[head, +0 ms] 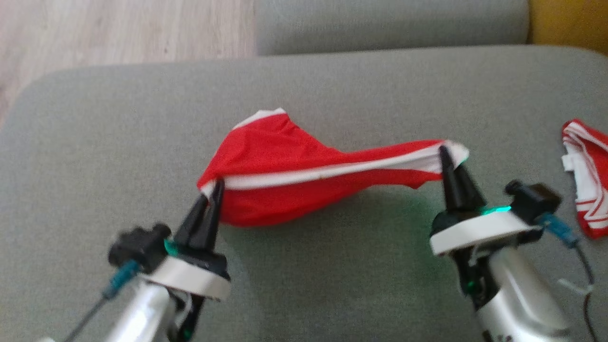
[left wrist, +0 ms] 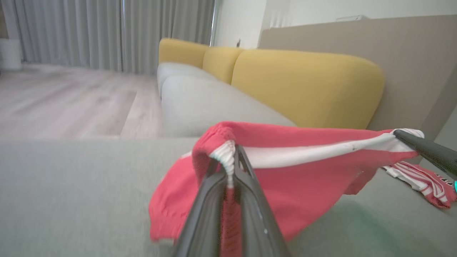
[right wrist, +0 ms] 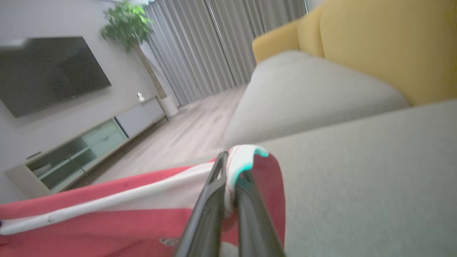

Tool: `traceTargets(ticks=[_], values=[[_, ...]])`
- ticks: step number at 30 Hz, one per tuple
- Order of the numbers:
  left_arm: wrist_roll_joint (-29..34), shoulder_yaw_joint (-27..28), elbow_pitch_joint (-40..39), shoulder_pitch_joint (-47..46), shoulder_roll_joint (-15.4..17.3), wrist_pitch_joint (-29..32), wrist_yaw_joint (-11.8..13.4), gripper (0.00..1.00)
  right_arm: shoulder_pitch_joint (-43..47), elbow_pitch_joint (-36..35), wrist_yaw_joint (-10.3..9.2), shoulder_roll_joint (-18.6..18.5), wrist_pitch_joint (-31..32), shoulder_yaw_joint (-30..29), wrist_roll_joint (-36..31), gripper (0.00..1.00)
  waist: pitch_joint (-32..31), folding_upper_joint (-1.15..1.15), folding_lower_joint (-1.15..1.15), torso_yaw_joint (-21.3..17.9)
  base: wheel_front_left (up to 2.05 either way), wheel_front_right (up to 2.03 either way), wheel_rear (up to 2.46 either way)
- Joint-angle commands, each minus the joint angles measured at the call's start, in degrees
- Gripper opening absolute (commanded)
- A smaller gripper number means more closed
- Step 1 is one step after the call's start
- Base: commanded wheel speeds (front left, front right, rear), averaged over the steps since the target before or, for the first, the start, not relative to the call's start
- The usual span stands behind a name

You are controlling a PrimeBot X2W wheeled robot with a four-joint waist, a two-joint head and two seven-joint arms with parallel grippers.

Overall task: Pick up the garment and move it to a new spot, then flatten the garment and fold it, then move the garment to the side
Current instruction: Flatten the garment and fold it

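The red garment (head: pixel 285 156) hung stretched between the two grippers. It was held by its white band (head: pixel 332 172), so the band ran as a taut line from one pair of jaws to the other. The left gripper (head: pixel 214 186) had its jaws pressed together on one end of the band, and the left wrist view showed the ribbed white edge nipped right at the fingertips. The right gripper (head: pixel 444 153) pinched the opposite end in the same way, with a white fold curling over its tips. Gripping both ends of one edge looked meant to let the loose red cloth drop below and beyond the jaws and spread by its own weight, ready for laying flat. The belly of the cloth sagged to the grey seat cushion (head: pixel 332 266) between the jaws, seemingly touching it. A striped garment (head: pixel 586 180) lay outside the right jaws, well apart, likely kept clear of the working spot.
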Motion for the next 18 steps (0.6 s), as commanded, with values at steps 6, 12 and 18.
traceTargets(ticks=[6, 12, 18], values=[[-4.4, -2.6, -8.6, -14.2, 10.0, -0.7, 0.1, 0.00, -5.8, -12.2, -0.04, -4.7, -0.4, -0.1, 3.1, 0.00, -5.0, 0.00, 0.00, -0.7, 0.00, 0.00, 0.00], [-10.1, -5.7, -11.2, -25.7, 14.8, 2.6, 0.1, 0.00, -12.4, -17.0, -0.04, -9.6, -0.2, 1.2, 6.3, 0.00, -4.4, 0.00, 0.00, -1.5, 0.00, 0.00, 0.00], [-10.5, -7.4, -5.9, -35.9, 14.5, 3.0, 0.1, 0.00, -24.3, -13.2, -0.04, -12.1, 1.2, 3.1, 5.3, 0.00, 0.9, 0.00, 0.00, -2.4, 0.00, 0.00, 0.00]])
